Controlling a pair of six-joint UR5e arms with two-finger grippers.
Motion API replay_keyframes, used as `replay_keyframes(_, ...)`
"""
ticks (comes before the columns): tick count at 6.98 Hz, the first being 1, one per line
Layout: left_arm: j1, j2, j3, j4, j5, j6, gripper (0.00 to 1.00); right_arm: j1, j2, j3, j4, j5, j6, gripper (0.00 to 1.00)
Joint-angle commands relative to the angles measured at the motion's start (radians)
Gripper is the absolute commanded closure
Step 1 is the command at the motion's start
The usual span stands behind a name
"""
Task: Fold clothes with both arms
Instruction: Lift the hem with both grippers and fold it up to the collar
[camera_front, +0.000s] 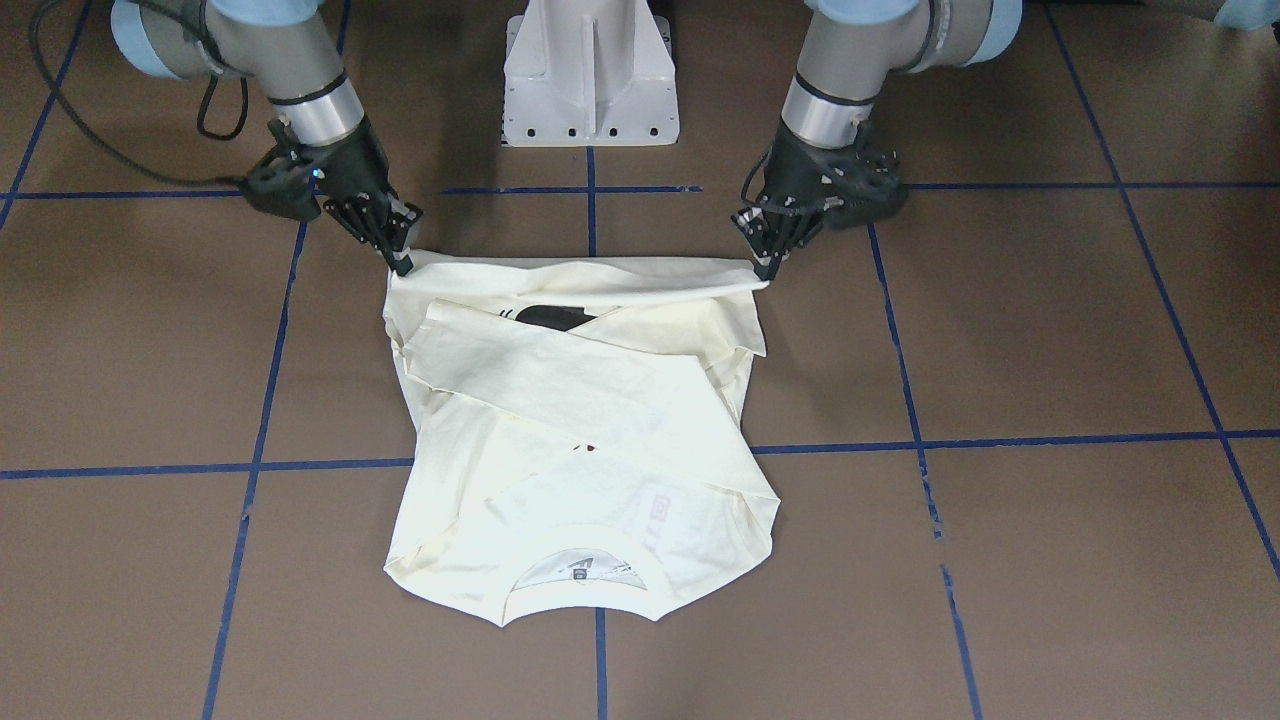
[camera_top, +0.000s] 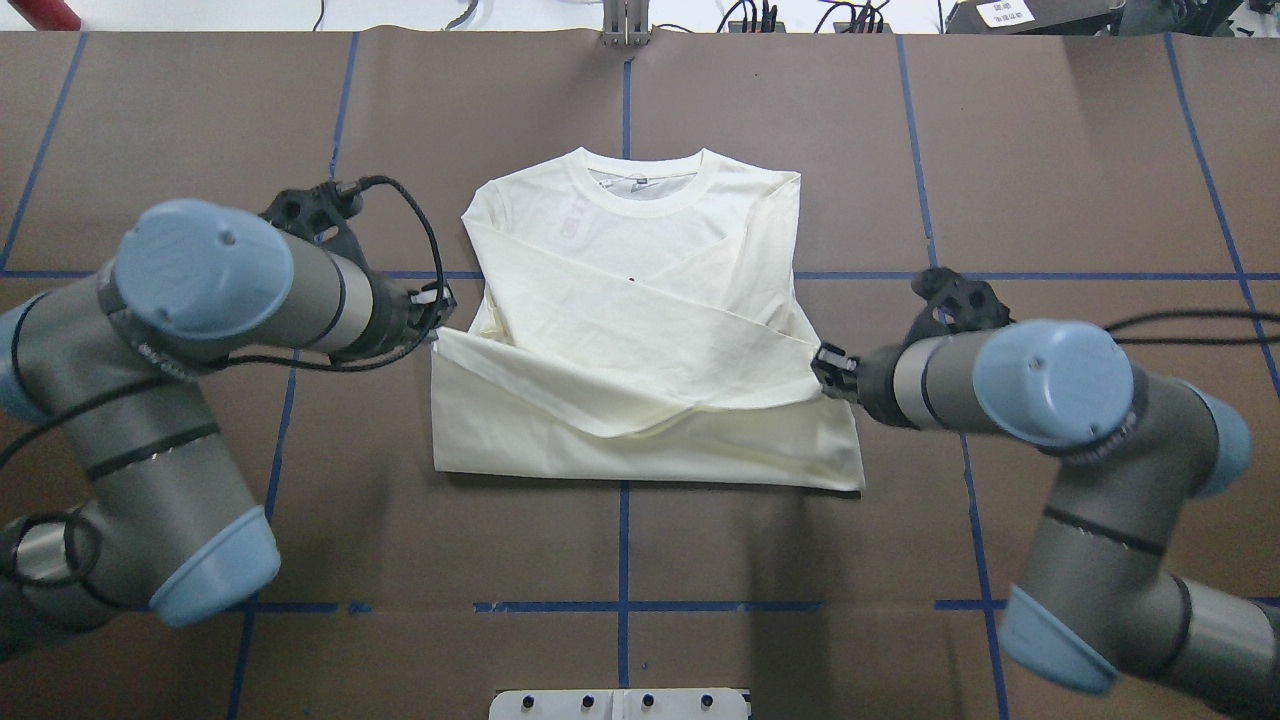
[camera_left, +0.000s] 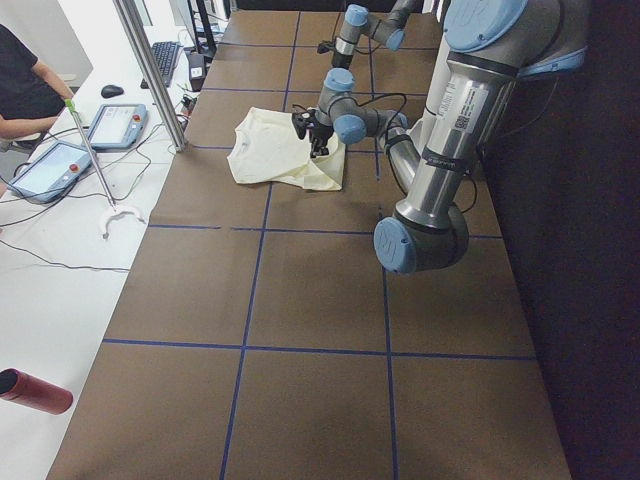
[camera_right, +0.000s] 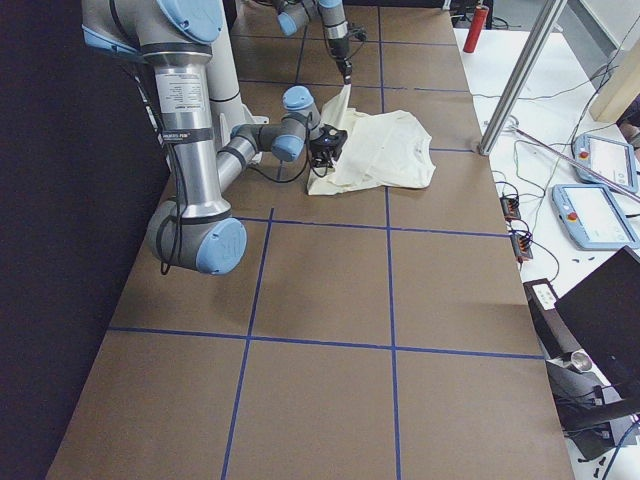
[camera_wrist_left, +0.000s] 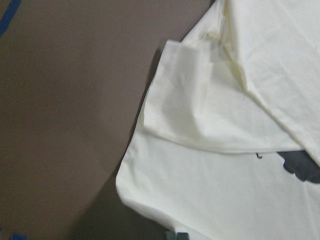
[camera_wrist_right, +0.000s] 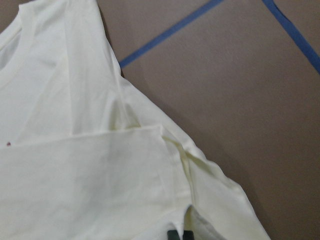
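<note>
T-shirt stretched between claws, left claw pinching one lifted hem corner, right claw pinching the other

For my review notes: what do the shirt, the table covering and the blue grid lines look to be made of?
T-shirt: soft matte cream knit, probably cotton; it drapes, creases and has a ribbed collar.
Table covering: a thin matte brown sheet, perhaps paper or vinyl; the pictures leave it open.
Blue grid lines: apparently adhesive tape, laid in strips with small gaps.
</note>
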Motion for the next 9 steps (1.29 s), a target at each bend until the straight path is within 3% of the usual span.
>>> replay_keyframes(1, -0.097, -0.073, 0.233, -0.148, -0.001, 0.044, 1.00, 0.176, 0.221, -0.313, 0.005, 0.101, -0.126, 1.00)
replay_keyframes(3, -0.147, -0.113, 0.387, -0.262, 0.002, 0.047, 1.00, 0.228, 0.330, -0.490, 0.006, 0.109, -0.180, 1.00)
replay_keyframes(6, -0.160, -0.227, 0.622, -0.377, 0.049, 0.050, 1.00, 0.271, 0.424, -0.653, 0.008, 0.106, -0.227, 1.00)
replay_keyframes(9, -0.157, -0.226, 0.687, -0.440, 0.052, 0.062, 1.00, 0.268, 0.481, -0.730, 0.029, 0.098, -0.229, 1.00)
